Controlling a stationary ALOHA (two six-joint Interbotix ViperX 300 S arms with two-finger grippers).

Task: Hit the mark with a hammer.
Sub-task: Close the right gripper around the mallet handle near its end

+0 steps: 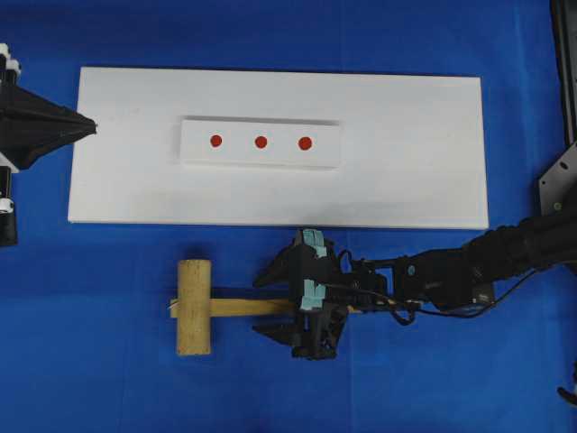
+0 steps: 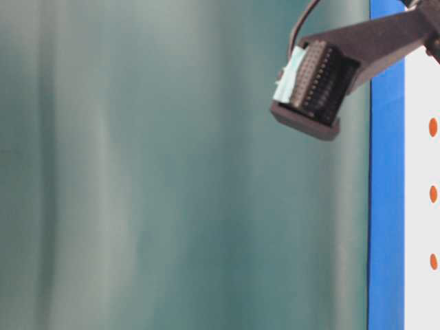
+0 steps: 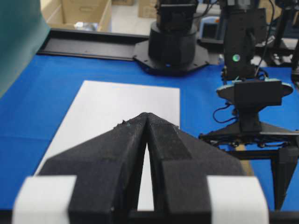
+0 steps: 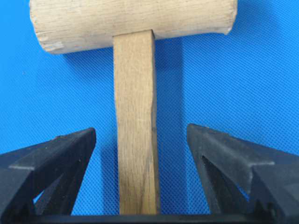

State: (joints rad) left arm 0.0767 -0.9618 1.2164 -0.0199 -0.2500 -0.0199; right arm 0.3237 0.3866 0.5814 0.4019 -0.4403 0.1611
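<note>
overhead view: a white board (image 1: 406, 180) lies across the blue table cover (image 1: 90, 379), and on it a smaller white strip (image 1: 261, 158) carries three red marks (image 1: 261, 142) in a row. at about 6 o'clock from the strip, off the board on the blue cover, lies the hammer (image 1: 194, 307), its thick head at the 9 o'clock end and its slim handle running toward 3 o'clock. the right gripper (image 1: 270, 305) comes in from 3 o'clock and sits over the handle, fingers spread wide to either side of it, one toward 12 and one toward 6 o'clock; it has hold of nothing. the left gripper (image 1: 90, 127) is at the 9 o'clock edge, its tip over the board's short side, pinched to a point.

table-level view: mostly a blurred teal curtain (image 2: 172, 172). at 1 o'clock a black gripper finger with a ribbed pad (image 2: 313, 86) hangs in the air; which arm it belongs to i cannot tell here. a blue band and the board's edge with three marks run down the 3 o'clock side.

left wrist view: the left gripper's two fingers meet at the tips, with nothing between them, above the board. the right arm stands at 3 o'clock.

right wrist view: the handle runs from 6 to 12 o'clock midway between the right gripper's fingers, which stand clear of it on both sides; the head lies across the top.
</note>
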